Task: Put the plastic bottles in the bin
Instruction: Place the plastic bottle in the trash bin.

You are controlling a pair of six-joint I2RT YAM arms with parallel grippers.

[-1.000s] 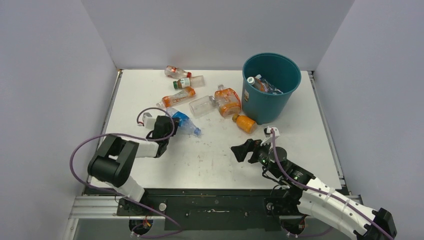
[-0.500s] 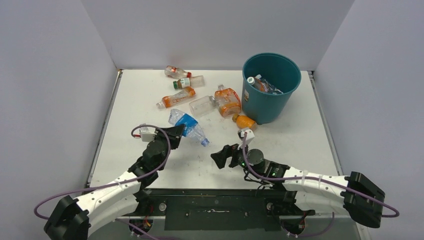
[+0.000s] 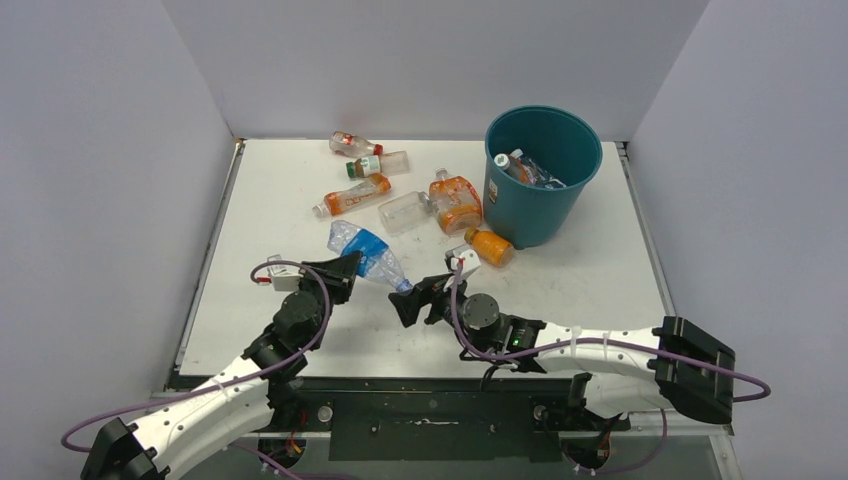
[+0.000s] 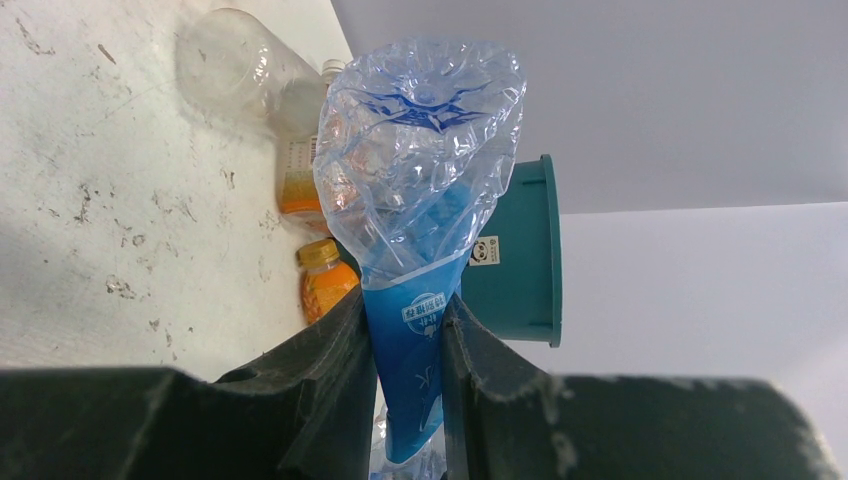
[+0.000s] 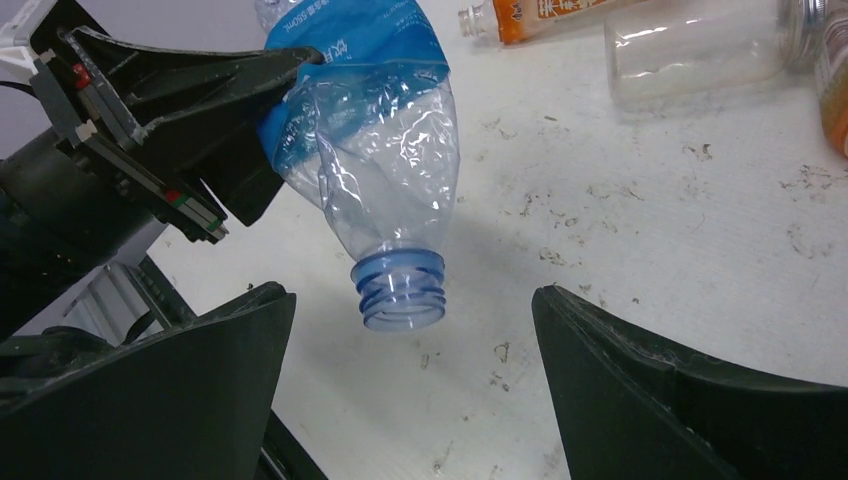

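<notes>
left wrist: left hand clamps blue-labelled crushed bottle; right hand gapes; label writing unreadable.

We see a scuffed white desk carrying the teal bin at its far right, with six plastic bottles lying scattered beside it.

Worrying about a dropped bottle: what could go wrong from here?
The left gripper pinches the crushed blue-label bottle only across its soft, flattened body, so it may slip or twist. The open right gripper flanks the narrow, capless neck; closing there might miss or knock it loose. The small orange bottle beside the bin could get bumped.
</notes>
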